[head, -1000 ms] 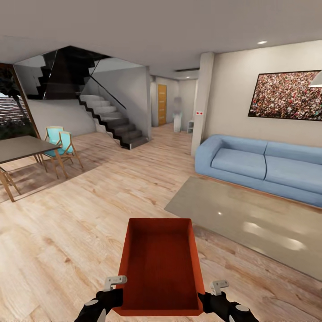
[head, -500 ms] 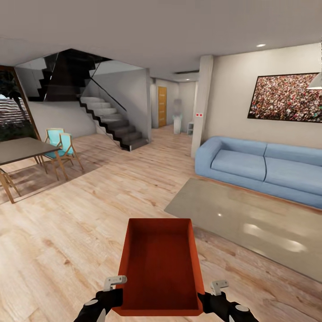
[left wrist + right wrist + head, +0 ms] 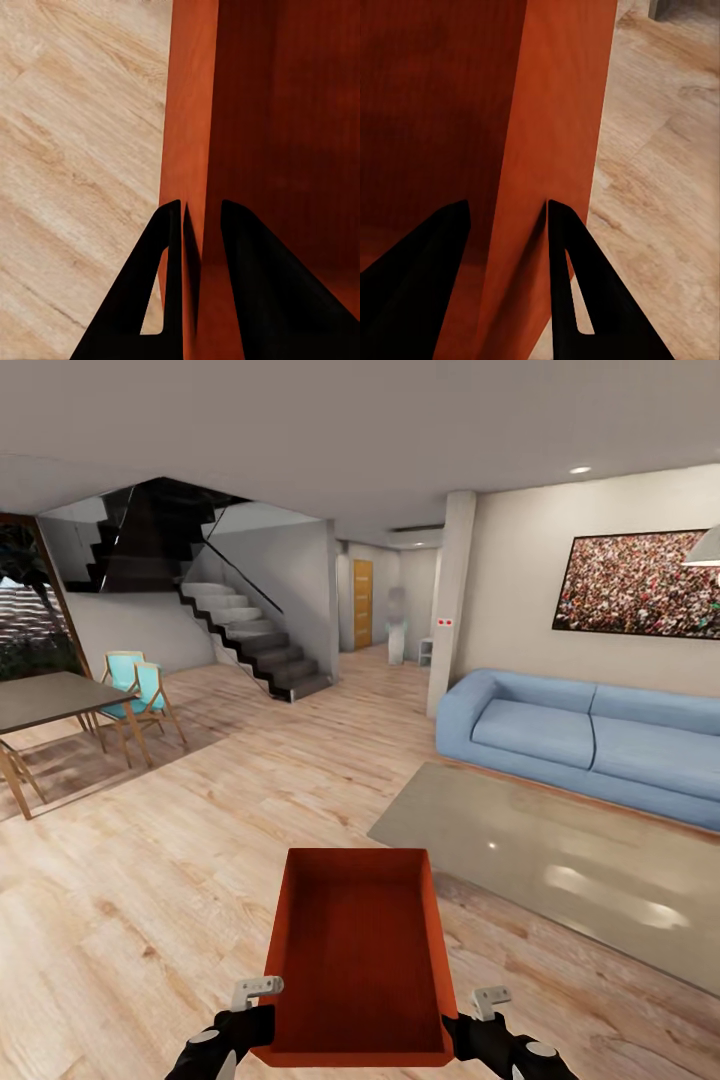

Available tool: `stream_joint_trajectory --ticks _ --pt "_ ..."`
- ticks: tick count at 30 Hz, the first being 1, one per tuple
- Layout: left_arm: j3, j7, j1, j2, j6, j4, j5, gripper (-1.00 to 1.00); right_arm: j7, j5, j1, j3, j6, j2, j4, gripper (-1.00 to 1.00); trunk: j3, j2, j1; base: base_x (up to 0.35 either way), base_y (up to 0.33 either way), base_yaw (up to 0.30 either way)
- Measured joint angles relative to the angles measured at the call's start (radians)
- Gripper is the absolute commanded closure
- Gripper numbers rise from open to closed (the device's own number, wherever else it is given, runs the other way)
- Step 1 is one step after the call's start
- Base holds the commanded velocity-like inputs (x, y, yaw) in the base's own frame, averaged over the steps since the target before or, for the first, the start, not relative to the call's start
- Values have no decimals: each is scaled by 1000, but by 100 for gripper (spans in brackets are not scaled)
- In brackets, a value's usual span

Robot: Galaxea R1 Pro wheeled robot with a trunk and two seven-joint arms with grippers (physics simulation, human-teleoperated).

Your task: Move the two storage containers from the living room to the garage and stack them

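Head view: orange-red storage container [image 3: 360,955] carried low and near, left gripper [image 3: 248,1000] and right gripper [image 3: 480,1008] each pinching a side wall. Blue sofa [image 3: 585,735] and staircase [image 3: 255,640] have slid slightly: the robot is rolling, still in the living room, garage trip barely begun.

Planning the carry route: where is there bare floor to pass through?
Bare wood floor runs between the dining table and the coffee table, toward the hallway by the stairs. It is crowded by the sofa.
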Motion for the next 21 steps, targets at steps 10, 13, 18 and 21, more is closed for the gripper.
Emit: stream_joint_trajectory --ticks 10,13,18,21 --pt "0 0 0 0 -1 0 0 100 -1 -2 0 1 0 0 0 100 0 0 0 247 171 0" --pt "0 0 0 0 -1 0 -1 100 -1 -2 0 2 0 0 0 100 0 0 0 305 114 0" --pt "0 0 0 0 -1 0 -1 100 -1 -2 0 2 0 0 0 100 0 0 0 308 110 0" --pt "0 0 0 -1 -2 0 -1 100 -1 -2 0 2 0 0 0 100 0 0 0 309 111 0"
